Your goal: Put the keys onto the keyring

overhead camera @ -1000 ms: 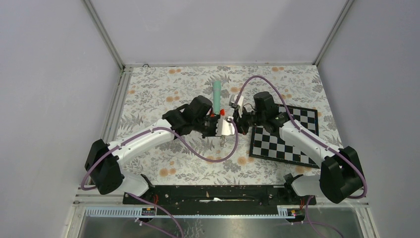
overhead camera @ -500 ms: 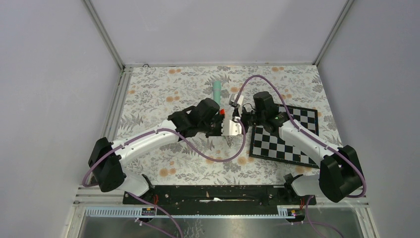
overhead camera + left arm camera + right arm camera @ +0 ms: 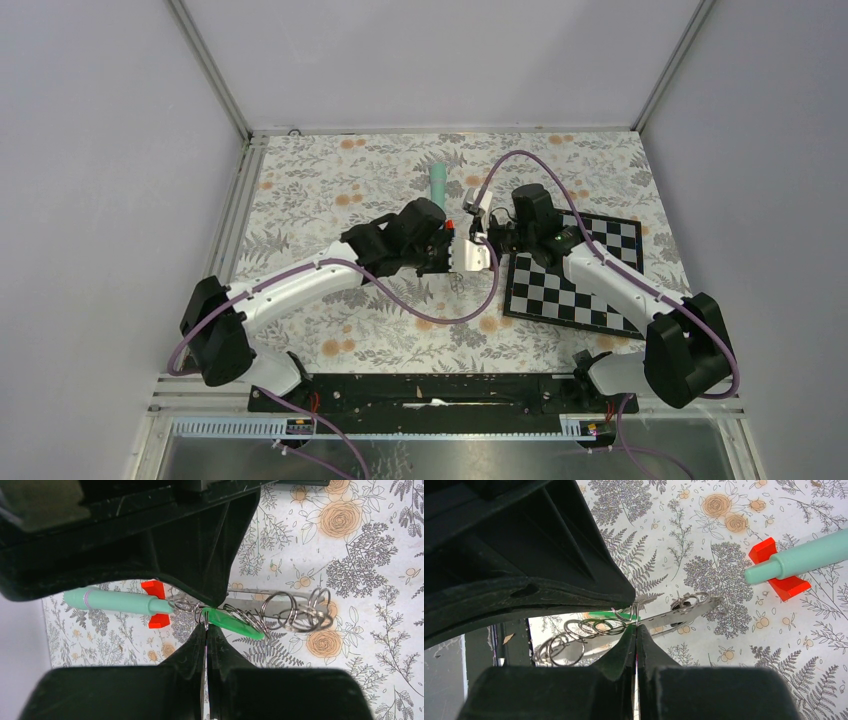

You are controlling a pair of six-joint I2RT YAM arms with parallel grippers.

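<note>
Since a second ago, left end effector (image 3: 205, 622) has closed in on right end effector (image 3: 636, 627). Both clenched on chain of silver wire rings (image 3: 295, 612), green-plastic-headed key (image 3: 235, 624) alongside, aloft mid-worktop (image 3: 330, 190). Threading seemingly unfinished.

Teal stick (image 3: 437, 184) with red base lying on floral cloth (image 3: 320, 190); checkerboard (image 3: 585, 285) at right, flat

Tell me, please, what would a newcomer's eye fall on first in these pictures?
Probably the two arms meeting mid-table, with the left gripper and right gripper both pinched shut on one glinting cluster: a green-headed key and a chain of wire rings. Next come the teal stick with its red base, lying just behind them, and the checkerboard under the right arm.
</note>
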